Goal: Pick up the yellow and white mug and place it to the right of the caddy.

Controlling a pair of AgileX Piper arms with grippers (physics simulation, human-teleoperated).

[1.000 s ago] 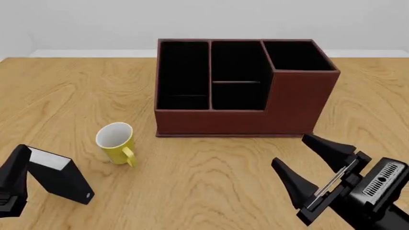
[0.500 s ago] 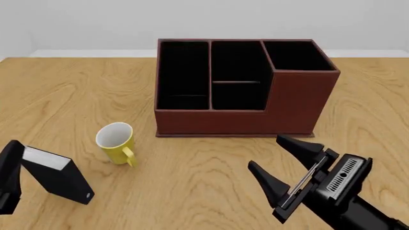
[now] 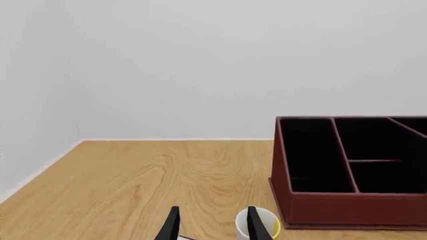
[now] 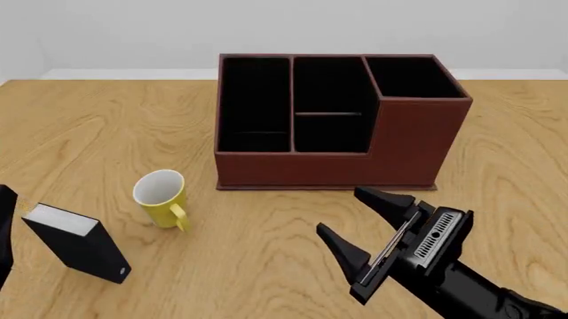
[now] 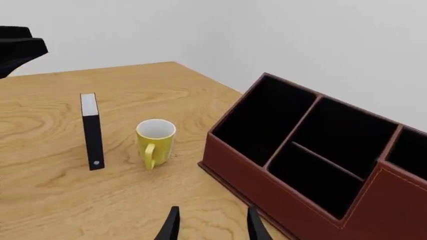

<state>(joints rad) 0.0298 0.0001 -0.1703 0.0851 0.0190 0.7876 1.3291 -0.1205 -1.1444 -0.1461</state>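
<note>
While I watch from the front camera, this is how I read the scene, biggest thing first.

Table (image 4: 106, 126): wooden top, light grain, carrying everything I see.

Caddy (image 4: 404, 149): reddish-brown box with black insides, standing upright at the far middle of the table; I count four compartments, and the section on its right end is taller than the rest. My left wrist camera also catches it (image 3: 347, 212).

Right arm (image 4: 479, 292): comes in from the near right corner, reaching toward the middle of the table, in front of the caddy and apart from it.

Right claw (image 4: 350, 219): fingers spread wide with nothing between them, pointing toward the left side of the table. It is well apart from the mug.

Black block (image 4: 76, 242): book-like, white top edge, standing tilted at the near left, near the mug but not touching it.

Mug (image 4: 159, 197): yellow outside, white inside, upright on the table to the left of the caddy's front left corner, handle turned toward me. Nothing touches it.

Left claw (image 3: 212, 227): only the two fingertips show in its own wrist camera, held apart and empty, with the mug (image 3: 260, 225) just past them. In the front camera I see only a dark sliver at the left edge.
</note>
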